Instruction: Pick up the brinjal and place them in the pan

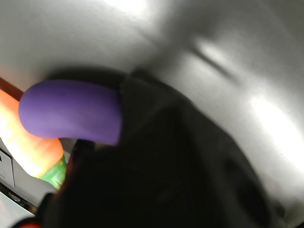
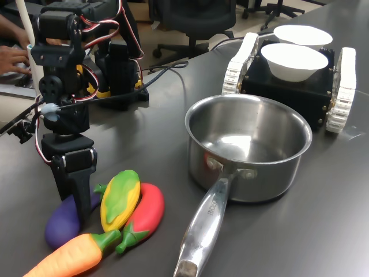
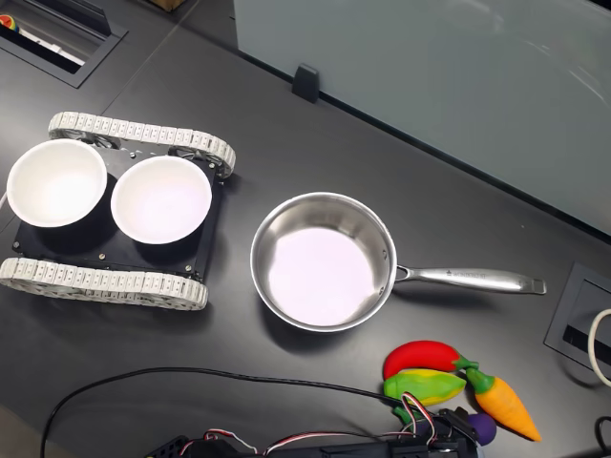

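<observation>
Wrist view: close over the table, the lower middle filled by the dark body of the gripper (image 1: 109, 142). Rounded purple end of the brinjal (image 1: 71, 116) pokes out right against the dark finger, with the orange carrot (image 1: 28, 142) just behind. Too dark and blurred to tell whether pinched or merely flanked.

First exterior view: gripper (image 2: 81, 202) plunged straight down onto the brinjal (image 2: 63, 222), which lies flat on the table (image 2: 161, 121) at the near left, touching the corn (image 2: 120, 199); chilli (image 2: 147, 210) and carrot (image 2: 69, 262) crowded alongside. Vertical approach probably chosen to slip fingers into that tight cluster without shoving the neighbours. Jaws hidden behind the black finger, so closed or spread cannot be told. Pan (image 2: 248, 150) empty, well apart to the right, handle pointing toward the camera.

Second exterior view: only a purple tip of the brinjal (image 3: 484, 426) visible beside the gripper (image 3: 458, 425) at the bottom edge, next to the carrot (image 3: 506, 405). Pan (image 3: 382, 250) empty, up and left of the vegetables. Not yet lifted, by the look of it.
</observation>
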